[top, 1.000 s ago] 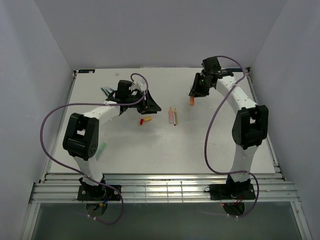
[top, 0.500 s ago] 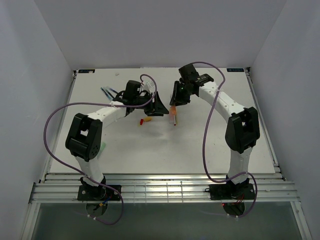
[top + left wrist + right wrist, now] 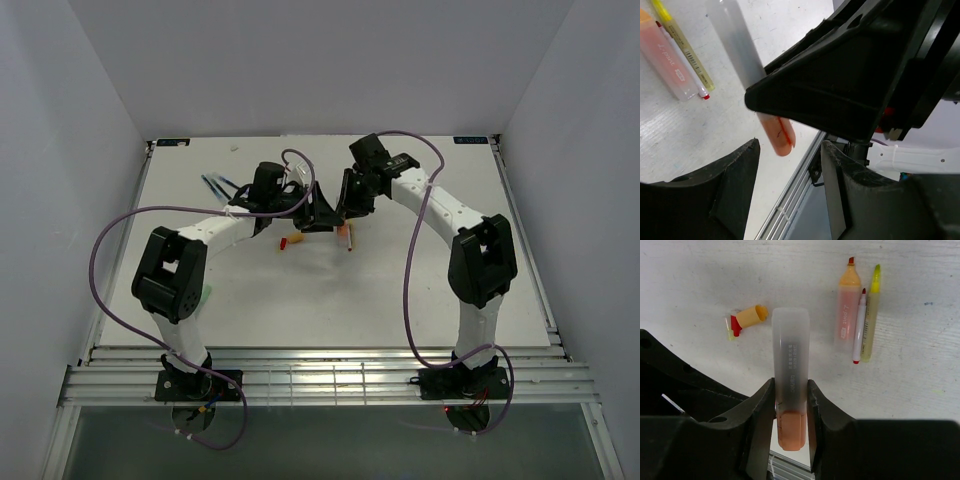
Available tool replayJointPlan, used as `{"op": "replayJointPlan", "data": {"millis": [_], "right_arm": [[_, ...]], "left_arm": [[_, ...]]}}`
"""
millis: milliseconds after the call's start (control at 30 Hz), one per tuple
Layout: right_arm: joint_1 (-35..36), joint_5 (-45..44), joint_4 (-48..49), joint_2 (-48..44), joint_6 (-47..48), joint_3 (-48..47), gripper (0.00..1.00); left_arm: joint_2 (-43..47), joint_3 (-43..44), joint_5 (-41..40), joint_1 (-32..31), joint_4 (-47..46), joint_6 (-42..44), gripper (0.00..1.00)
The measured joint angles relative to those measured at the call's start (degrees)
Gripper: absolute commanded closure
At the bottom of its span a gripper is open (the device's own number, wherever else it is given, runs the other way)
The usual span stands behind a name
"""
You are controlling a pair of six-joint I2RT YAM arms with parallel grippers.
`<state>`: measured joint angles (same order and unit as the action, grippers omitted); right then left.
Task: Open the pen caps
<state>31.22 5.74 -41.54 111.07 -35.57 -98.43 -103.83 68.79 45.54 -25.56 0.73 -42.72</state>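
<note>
Over the worktop's middle: the left end effector (image 3: 318, 214) and right end effector (image 3: 350, 205) meet nose to nose above the worktop (image 3: 400, 300).
Right end effector: clamped on a highlighter (image 3: 790, 347), with one finger on each side of its frosted barrel.
Highlighter: held in the air. Its frosted length points away from the right wrist, and its short orange end (image 3: 790, 432) sits back between the fingers.
Left end effector: fingers apart. In the left wrist view the orange end hangs just ahead of the gap and touches neither finger.
Cap or base: the frames do not show which the orange end is.
Loose caps: an orange cap (image 3: 752, 316) and a red cap (image 3: 736, 329) lie touching on the worktop, left of the highlighter in the right wrist view.
Other pens: an orange highlighter (image 3: 849, 310) lies with its tip bare. A white pen (image 3: 858, 327) is just beside it, and a yellow pen (image 3: 870, 315) is against that one. All three lie parallel.
</note>
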Motion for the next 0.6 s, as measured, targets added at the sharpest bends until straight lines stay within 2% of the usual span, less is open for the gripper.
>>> {"op": "replayJointPlan", "data": {"millis": [400,533,567,600], "right_arm": [[1.51,0.20,1.07,0.00,-1.86,0.02,0.92],[1.53,0.28,1.25,0.00,-2.16,0.02,0.92],[1.53,0.28,1.25,0.00,-2.23,0.02,0.92],[1.53,0.37,1.38,0.00,-2.34,0.02,0.92]], "left_arm": [[0.00,-2.08,-0.24,-1.09,-2.03,-1.51,0.39],[0.00,-2.10,-0.50,-1.18,-2.03,-1.68,0.49],[0.00,-2.10,-0.52,-1.18,-2.03,-1.79,0.57],[0.00,-2.10,-0.61,-1.18,-2.01,-1.79,0.61]]}}
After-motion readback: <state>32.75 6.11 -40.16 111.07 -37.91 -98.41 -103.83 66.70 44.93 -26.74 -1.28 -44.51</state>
